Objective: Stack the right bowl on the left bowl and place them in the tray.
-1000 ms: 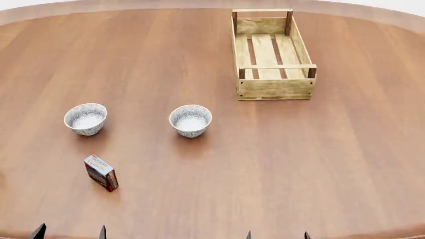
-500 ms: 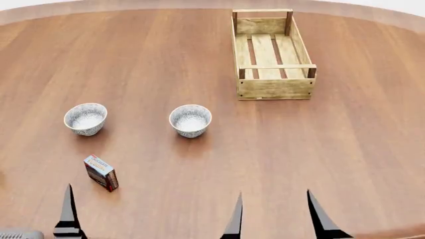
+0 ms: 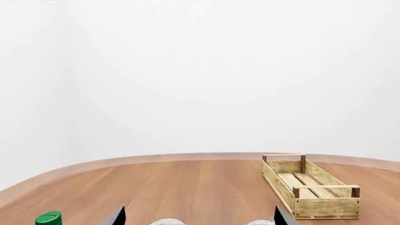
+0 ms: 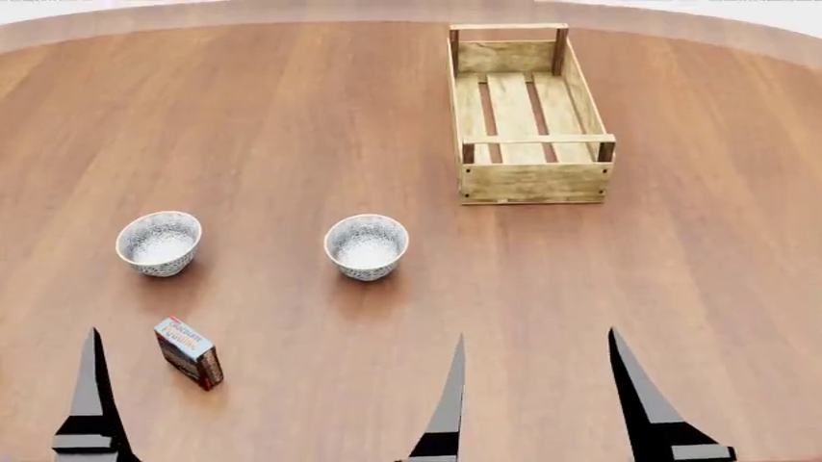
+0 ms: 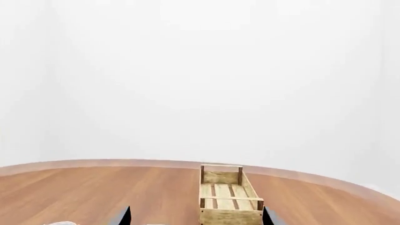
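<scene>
While both arms sit low at the near edge of the head view, only finger blades show. Right gripper (image 4: 540,409): two dark fingers wide apart, jaws released, nothing between them, at 6 o'clock. Left gripper: one finger (image 4: 90,399) visible at 7 o'clock, its mate out of frame; cannot tell its spread from this view. Left bowl (image 4: 158,243) at 9 o'clock on the table (image 4: 257,115), upright. Right bowl (image 4: 366,246) near centre, upright, well apart from the left bowl. Tray (image 4: 526,115) at 1 o'clock, long axis running away from the robot, nothing in it. Small red-and-blue box (image 4: 189,352) at 8 o'clock, just nearer than the left bowl, tilted.

Left wrist view: two finger tips (image 3: 119,216) spread wide, jaws released and holding nothing. Bowl rims barely peek in between them. Tray (image 3: 310,193) farther off on the table. Green cap (image 3: 48,218) at the frame edge, the object under it not visible.

Right wrist view: finger tips (image 5: 125,216) wide apart, unloaded. Tray (image 5: 229,197) straight ahead between them, farther off. Pale scraps at the frame edge, too little to identify.
</scene>
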`<state>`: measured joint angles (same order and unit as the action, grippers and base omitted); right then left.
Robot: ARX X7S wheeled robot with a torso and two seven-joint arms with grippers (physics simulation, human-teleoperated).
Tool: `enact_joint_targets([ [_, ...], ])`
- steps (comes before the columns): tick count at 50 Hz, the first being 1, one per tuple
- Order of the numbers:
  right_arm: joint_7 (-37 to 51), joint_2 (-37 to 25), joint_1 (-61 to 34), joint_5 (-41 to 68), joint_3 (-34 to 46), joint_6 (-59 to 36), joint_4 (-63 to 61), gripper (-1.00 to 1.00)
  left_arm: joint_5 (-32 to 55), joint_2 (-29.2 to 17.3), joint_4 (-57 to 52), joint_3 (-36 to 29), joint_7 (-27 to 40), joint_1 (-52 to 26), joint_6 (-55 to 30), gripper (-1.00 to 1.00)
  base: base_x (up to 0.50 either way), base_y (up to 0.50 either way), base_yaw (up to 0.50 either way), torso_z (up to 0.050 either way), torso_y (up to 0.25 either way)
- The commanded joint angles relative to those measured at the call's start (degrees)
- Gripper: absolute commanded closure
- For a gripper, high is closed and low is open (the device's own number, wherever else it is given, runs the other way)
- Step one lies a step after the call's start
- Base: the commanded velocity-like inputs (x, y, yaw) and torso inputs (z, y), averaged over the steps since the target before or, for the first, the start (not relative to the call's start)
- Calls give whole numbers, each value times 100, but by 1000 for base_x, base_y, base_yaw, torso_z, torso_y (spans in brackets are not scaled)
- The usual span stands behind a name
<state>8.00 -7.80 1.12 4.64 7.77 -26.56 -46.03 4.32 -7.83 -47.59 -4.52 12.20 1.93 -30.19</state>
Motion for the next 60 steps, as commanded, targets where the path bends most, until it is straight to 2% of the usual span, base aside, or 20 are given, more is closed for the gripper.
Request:
enact_joint_targets([
  [1,-94,42,-9,52,-159,10,-86,-100,12,58,-117,122,-58,18,-4,-100,500,0,0,0,0],
  [10,-32,22,-12,134,-123,24,-17,-100,86,13,-113,49,-30,15,-12,-100,500,0,0,0,0],
  [12,-21,12,-16,150,-119,28,-15,-100,154,2,-302,80,-8,-122,-341,-100,500,0,0,0,0],
  [14,-14,3,-11,176,-119,38,-9,-100,120,-10,-121,59,-8,9,-21,-100,500,0,0,0,0],
  [26,63,-61,-29,248,-94,3,-32,-100,187,-66,-129,35,60,18,3,-100,500,0,0,0,0],
  [27,71,-64,-30,248,-85,0,-23,-100,258,-68,-348,64,87,-130,-376,-100,500,0,0,0,0],
  [30,89,-79,-48,265,-66,-44,-69,-100,288,-79,-427,57,112,-186,-500,-100,500,0,0,0,0],
  [34,109,-98,-59,285,-49,-55,-69,-100,309,-101,-444,50,131,-183,-503,-100,500,0,0,0,0],
  [37,122,-105,-61,318,-47,-60,-72,-100,242,-115,-210,-2,125,7,-72,-100,500,0,0,0,5],
  [39,130,-118,-54,318,-41,-34,-45,-100,322,-124,-396,38,152,-147,-413,-100,500,0,0,0,0],
  [44,152,-140,-55,344,-20,-31,-38,-100,358,-144,-470,33,187,-181,-501,-100,500,0,0,0,0],
  [47,171,-159,-54,340,4,-40,-48,-100,288,-155,-247,-22,181,7,-86,-100,500,0,0,0,0],
  [49,181,-169,-51,347,7,-31,-41,-100,363,-165,-461,5,214,-155,-456,-100,500,0,0,0,0],
  [60,256,-212,-77,385,41,-116,-60,-100,433,-205,-525,3,277,-198,-551,-100,500,0,0,0,1],
])
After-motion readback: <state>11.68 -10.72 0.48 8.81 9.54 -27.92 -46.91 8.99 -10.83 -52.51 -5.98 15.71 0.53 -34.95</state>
